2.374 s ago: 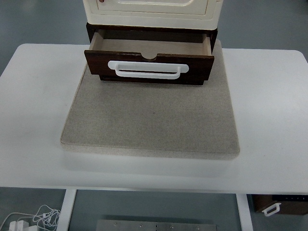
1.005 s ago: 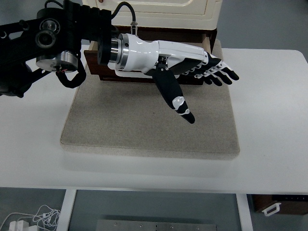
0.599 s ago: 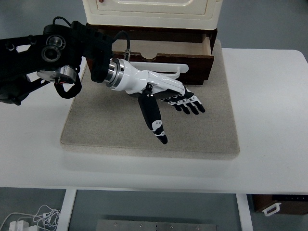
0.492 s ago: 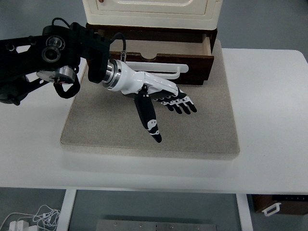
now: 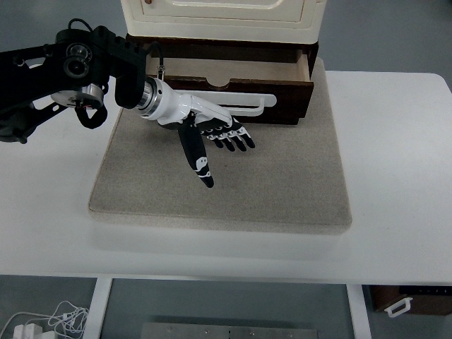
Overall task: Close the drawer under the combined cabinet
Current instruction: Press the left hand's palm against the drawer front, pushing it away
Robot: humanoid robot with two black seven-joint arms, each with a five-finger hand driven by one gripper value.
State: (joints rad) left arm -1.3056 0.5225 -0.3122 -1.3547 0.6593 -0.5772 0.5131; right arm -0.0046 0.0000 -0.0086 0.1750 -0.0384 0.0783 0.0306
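Note:
The dark brown drawer (image 5: 233, 79) stands pulled out under the cream cabinet (image 5: 222, 18) at the back of the table. Its white bar handle (image 5: 247, 104) runs across the front panel. My left hand (image 5: 215, 145) comes in from the left on a black arm. It hovers flat just in front of the drawer's left half, fingers spread and thumb pointing toward me, holding nothing. It covers the left end of the handle. The right arm is out of view.
The cabinet stands on a beige mat (image 5: 226, 176) on a white table (image 5: 395, 176). A dark box with a white handle (image 5: 399, 307) lies on the floor at the bottom right. White cables (image 5: 42, 321) lie at the bottom left.
The left arm came into view and swept across the drawer front. Over the last second it has pulled back to the left, and the hand now sits in front of the drawer's left half. The drawer stays open.

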